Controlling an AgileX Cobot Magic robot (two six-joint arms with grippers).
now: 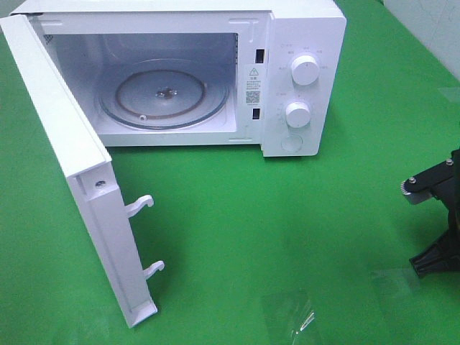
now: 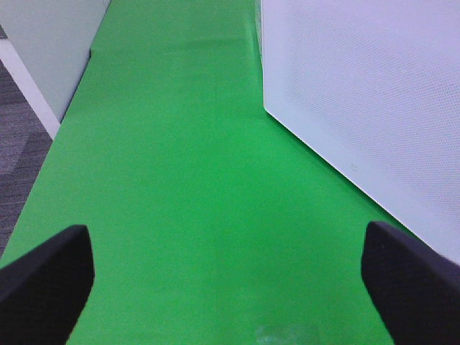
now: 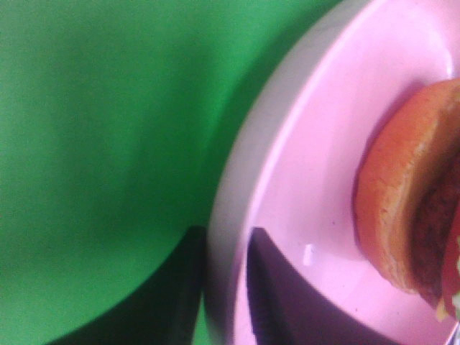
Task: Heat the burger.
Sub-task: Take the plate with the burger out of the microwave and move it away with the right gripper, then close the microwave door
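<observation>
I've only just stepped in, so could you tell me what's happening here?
The microwave stands with its door swung wide and only the glass turntable inside. The right gripper straddles the rim of a pink plate carrying the burger. The left gripper hangs open over the green table, holding nothing.

On the front frame of the microwave (image 1: pixel 215 65), just right of the open cavity, a small white sticker (image 1: pixel 253 85) carries a warning triangle, some lines of print and what seems to be a square code, but all of it is too small to read. Tiny grey markings stand around the upper knob (image 1: pixel 305 71) and the lower knob (image 1: pixel 297 113) on the control panel (image 1: pixel 302 86), and none of them can be read. Both wrist views show no text or sign.
</observation>
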